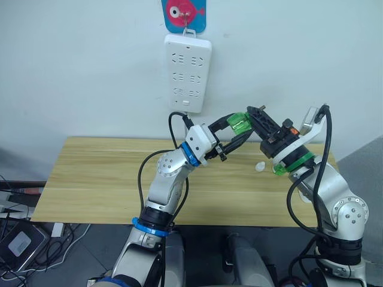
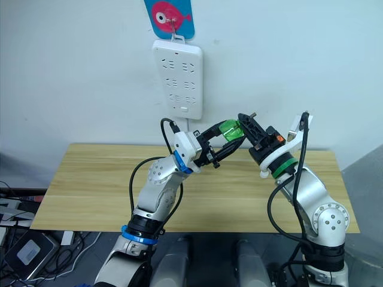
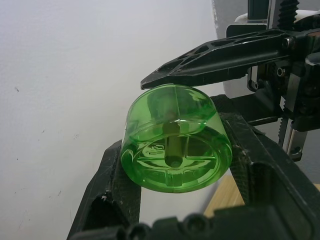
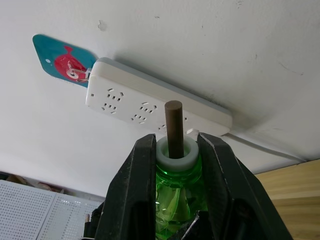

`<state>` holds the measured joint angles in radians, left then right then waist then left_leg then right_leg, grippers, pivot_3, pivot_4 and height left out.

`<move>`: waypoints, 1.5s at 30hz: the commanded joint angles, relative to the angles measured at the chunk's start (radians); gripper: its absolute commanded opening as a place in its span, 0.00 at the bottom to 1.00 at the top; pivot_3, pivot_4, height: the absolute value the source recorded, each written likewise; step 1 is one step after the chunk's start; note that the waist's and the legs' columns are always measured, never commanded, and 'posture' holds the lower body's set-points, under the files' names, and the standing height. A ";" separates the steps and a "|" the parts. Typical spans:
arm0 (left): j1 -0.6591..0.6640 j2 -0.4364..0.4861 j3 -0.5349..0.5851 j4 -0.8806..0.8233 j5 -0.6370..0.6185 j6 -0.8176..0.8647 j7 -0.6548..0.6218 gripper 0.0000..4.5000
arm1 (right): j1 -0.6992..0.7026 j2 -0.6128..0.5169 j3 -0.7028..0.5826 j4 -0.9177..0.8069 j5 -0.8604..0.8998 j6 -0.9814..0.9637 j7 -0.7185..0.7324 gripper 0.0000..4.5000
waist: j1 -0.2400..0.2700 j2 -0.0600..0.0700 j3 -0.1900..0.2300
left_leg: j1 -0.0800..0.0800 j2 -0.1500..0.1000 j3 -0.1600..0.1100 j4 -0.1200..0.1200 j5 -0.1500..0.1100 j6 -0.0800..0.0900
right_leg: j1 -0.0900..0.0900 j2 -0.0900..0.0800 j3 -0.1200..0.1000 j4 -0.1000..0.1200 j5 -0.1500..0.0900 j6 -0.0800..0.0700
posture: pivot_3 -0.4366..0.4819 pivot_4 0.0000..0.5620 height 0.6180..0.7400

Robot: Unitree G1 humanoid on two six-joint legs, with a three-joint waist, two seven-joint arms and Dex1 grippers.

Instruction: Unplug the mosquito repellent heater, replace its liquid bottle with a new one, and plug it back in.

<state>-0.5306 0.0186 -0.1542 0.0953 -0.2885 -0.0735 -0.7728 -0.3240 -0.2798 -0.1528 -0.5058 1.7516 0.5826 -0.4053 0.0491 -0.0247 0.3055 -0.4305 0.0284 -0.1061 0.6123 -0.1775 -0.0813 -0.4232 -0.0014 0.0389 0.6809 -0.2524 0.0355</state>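
1. Green bottle (image 1: 238, 124) sits clamped in the left claw (image 1: 244, 127), held in the air above the right half of the surface (image 1: 96, 179), toward its far edge. Its round base faces back along that claw's fingers.
2. The same green bottle (image 4: 177, 185) is also gripped by the right claw (image 4: 176, 142), whose fingers close on it just under its white collar. Its brown wick (image 4: 174, 127) pokes out past the fingertips.
3. Both claws meet tip to tip, and one right finger (image 3: 210, 55) lies just over the left claw's bottle.
4. Small white piece (image 1: 260, 167) lies on the surface toward its right edge, just beside the right wrist.
5. White power strip (image 1: 187, 72) hangs on the wall above the surface's far edge, from a blue and pink fish hook (image 1: 182, 15). Its sockets in sight are free.
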 commanded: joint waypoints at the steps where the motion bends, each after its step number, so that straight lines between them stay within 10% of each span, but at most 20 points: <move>1: -0.020 -0.011 -0.006 -0.015 0.001 -0.014 0.017 0.50 | 0.007 -0.017 0.012 -0.044 0.031 0.000 0.014 0.36 | 0.000 0.000 0.000 | 0.000 0.000 0.000 0.000 0.000 0.000 | 0.000 0.000 0.000 0.000 0.000 0.000 | 0.70 0.44 1.00; 10: -0.053 0.028 0.024 -0.007 -0.081 0.109 -0.031 0.50 | 0.138 -0.256 -0.048 -0.087 0.146 0.107 0.067 0.99 | 0.002 0.000 0.000 | -0.001 -0.001 0.000 0.000 0.000 0.000 | 0.000 0.000 0.000 -0.001 0.000 0.000 | 0.69 0.47 1.00; 14: -0.075 0.098 0.033 -0.008 -0.186 0.289 -0.142 0.50 | 0.257 -0.552 -0.135 -0.088 0.153 0.277 0.217 0.99 | 0.002 0.000 0.000 | -0.001 -0.001 0.000 0.000 0.000 0.000 | 0.001 -0.001 0.000 -0.002 0.000 0.000 | 0.68 0.49 1.00; 22: -0.137 0.286 0.065 0.028 -0.435 0.739 -0.401 0.50 | 0.438 -0.912 -0.118 0.166 -0.556 0.313 0.611 0.99 | -0.007 -0.001 0.001 | 0.000 0.000 0.000 0.001 0.000 0.001 | 0.001 0.001 0.000 -0.001 -0.003 0.005 | 0.68 0.52 1.00; 45: -0.086 0.336 0.015 -0.064 -0.368 0.734 -0.491 0.50 | 0.037 -0.752 0.174 0.695 -1.206 0.361 0.975 0.99 | -0.021 -0.001 0.006 | -0.001 0.000 0.002 -0.001 0.000 0.001 | -0.001 0.000 0.002 -0.003 -0.003 0.005 | 0.74 0.58 1.00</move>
<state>-0.6247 0.3512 -0.1465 0.0700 -0.6481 0.6679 -1.2562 -0.2690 -1.0370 0.0332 0.1665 0.5571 0.9146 0.5474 0.0284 -0.0258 0.3120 -0.4310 0.0282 -0.1044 0.6117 -0.1776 -0.0804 -0.4238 -0.0013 0.0406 0.6782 -0.2553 0.0406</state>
